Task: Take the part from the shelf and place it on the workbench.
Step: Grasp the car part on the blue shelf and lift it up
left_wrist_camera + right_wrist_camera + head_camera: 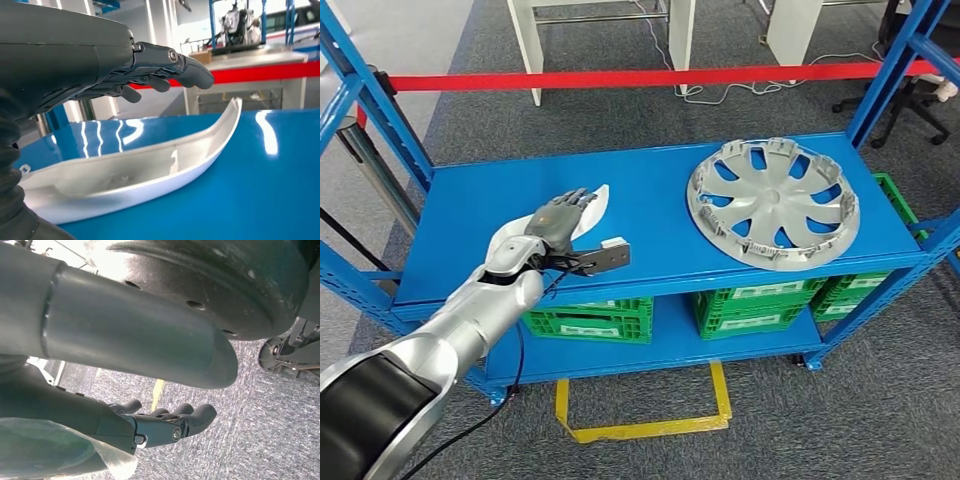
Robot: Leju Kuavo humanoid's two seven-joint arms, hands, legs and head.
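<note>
While the blue shelf (660, 215) is bearing everything on its top board, a silver wheel cover (773, 203) is lying flat well to the right of the fingers. The left hand (560, 222) is hovering over the white curved part (151, 165), fingers (188, 70) extended and loose, grasping nothing; the part is lying on the shelf just beneath and beyond them. The right hand (166, 422) is hanging above grey carpet, fingers slightly curled, holding nothing.

the left robot hand (560, 222) hides most of the white part (596, 208); whether they touch is unclear.
</note>
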